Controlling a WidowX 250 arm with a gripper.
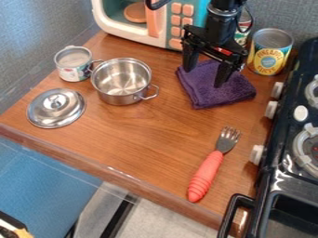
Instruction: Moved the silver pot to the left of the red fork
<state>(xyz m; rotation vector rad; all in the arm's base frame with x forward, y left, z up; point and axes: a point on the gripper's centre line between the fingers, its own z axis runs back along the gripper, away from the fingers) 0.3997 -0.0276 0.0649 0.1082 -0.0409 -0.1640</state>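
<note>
- The worktop [146, 139] is finished in smooth, brown wood grain.
- The glossy black stove [284, 135] is set along its right side, fitted with pale round knobs.
- The toy microwave [162, 25] is made with rounded corners and peach buttons.
- The black arm [221, 23] is hung down from the top edge, nearly upright; its end effector [204, 78] is pointed downward above the cloth, fingers spread apart.
- The purple cloth [200, 89], soft-looking and fuzzy, is folded into a rough square.
- The silver pot [121, 82], round, shiny and loop-handled, is placed upright at upper left, well apart from the fork.
- The domed metal lid [56, 110] is laid near the pot.
- The red fork [206, 174] is shaped with a ribbed handle and metal tines.
</note>
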